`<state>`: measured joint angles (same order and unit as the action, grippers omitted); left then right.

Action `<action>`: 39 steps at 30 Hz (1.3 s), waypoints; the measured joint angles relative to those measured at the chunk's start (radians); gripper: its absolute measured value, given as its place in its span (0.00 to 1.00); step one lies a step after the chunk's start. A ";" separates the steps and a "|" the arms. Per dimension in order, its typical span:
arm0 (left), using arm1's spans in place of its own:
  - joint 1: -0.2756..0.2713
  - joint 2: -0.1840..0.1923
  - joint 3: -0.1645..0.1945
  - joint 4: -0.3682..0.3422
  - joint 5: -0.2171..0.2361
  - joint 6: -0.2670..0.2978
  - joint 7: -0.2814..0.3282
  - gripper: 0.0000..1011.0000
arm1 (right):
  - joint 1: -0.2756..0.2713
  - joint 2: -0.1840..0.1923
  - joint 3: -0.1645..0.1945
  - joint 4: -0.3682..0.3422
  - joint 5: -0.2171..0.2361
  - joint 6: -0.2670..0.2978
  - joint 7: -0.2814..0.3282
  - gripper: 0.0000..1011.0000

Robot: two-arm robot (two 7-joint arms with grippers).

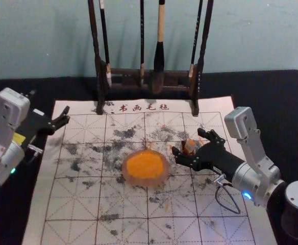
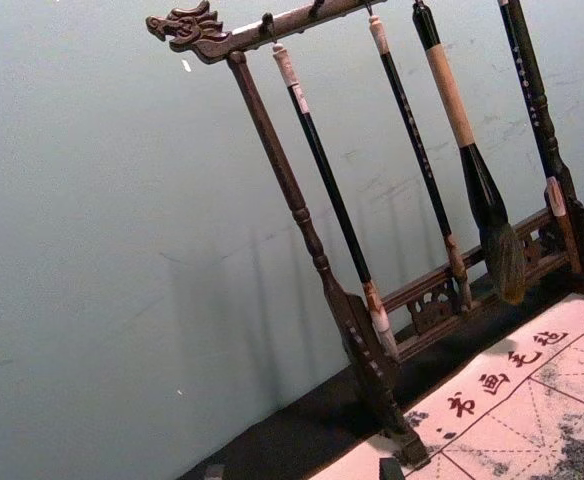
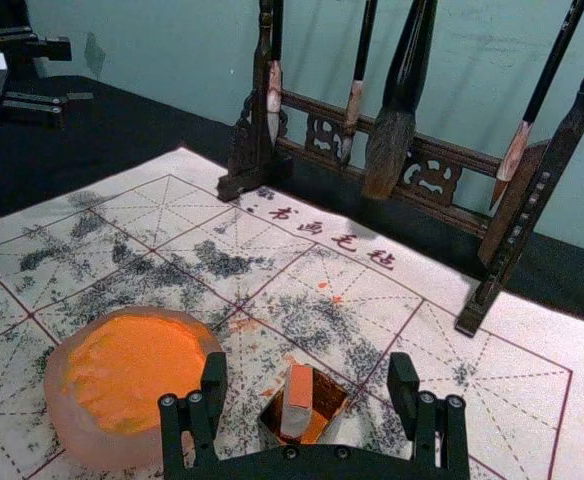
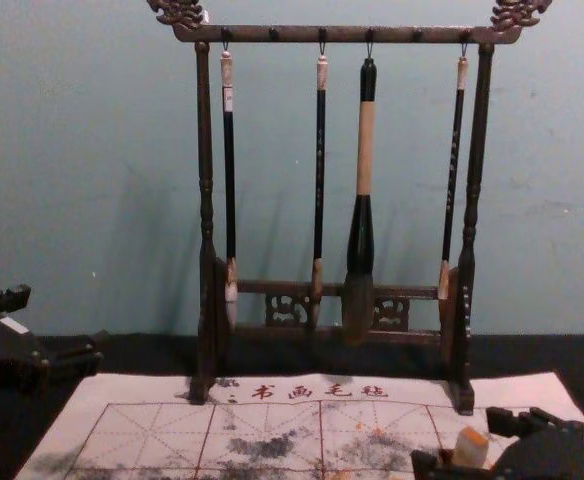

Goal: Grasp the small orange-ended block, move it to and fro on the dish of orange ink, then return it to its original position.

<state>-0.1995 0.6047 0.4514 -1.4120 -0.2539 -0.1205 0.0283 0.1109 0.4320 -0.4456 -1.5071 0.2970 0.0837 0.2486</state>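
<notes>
Left gripper (image 4: pixel 60 318): idle at 10 o'clock from the dish, jaws spread, nothing between them. Dish (image 1: pixel 146 182): round, smooth, frosted rim; orange ink (image 1: pixel 145 164) has a thick, uneven surface. The mat (image 1: pixel 70 219) beneath appears to be cloth, flat, grid-printed, mottled black. Block (image 3: pixel 297 415): at 2 o'clock from the dish, leaning in a small open-topped holder (image 3: pixel 336 402), orange end up. Expect a light, stiff, straight-edged part; wet ink may make it slippery. Grasp the pale flat sides below the orange end, with moderate, even pressure. Right gripper (image 3: pixel 308 366): jaws spread, one to each side of the block, not gripping it.
</notes>
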 joint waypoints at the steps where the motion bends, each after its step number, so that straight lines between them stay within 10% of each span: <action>1: 0.000 0.000 0.000 0.000 0.000 0.000 0.000 0.99 | 0.000 0.000 0.000 0.000 0.000 0.000 0.000 0.99; 14: 0.000 0.000 0.000 0.000 0.000 0.000 0.000 0.99 | 0.001 0.001 -0.002 0.001 0.003 -0.003 -0.001 0.90; 39: 0.000 0.000 0.000 0.000 0.000 0.000 0.000 0.99 | 0.001 0.002 -0.003 0.002 0.006 -0.006 -0.001 0.13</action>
<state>-0.1995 0.6047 0.4514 -1.4120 -0.2539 -0.1206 0.0283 0.1116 0.4338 -0.4488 -1.5049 0.3029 0.0780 0.2472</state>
